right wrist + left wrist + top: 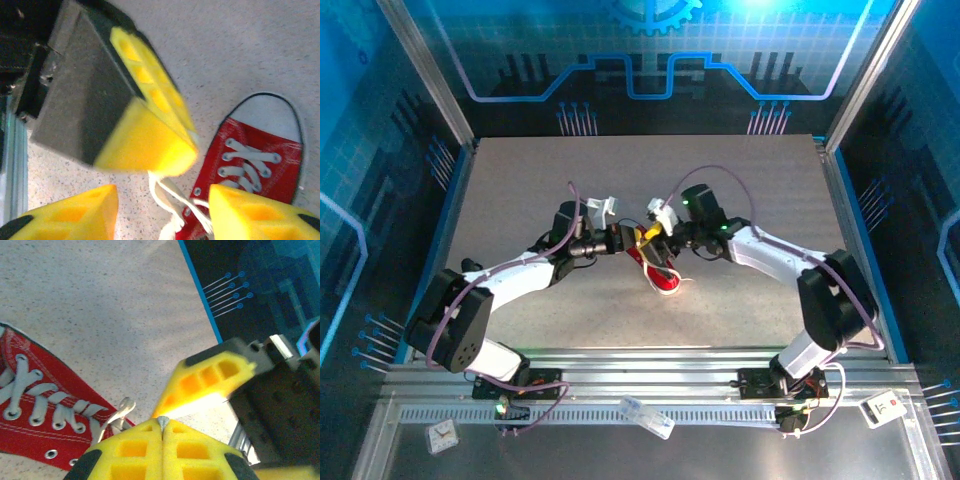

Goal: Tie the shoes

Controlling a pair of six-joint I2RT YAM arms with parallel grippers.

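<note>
Tying hardly started: left gripper (162, 426) jaws closed on a lace (175, 196); right gripper (162, 200) jaws half open, empty; sneaker (260, 152) knot not formed.

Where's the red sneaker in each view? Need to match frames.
Top external: red sneaker at picture centre.
Left wrist: sneaker lower left, cut by the left edge.
Right wrist: sneaker lower right, white toe cap pointing up.
Shared landmark: its white laces.
</note>
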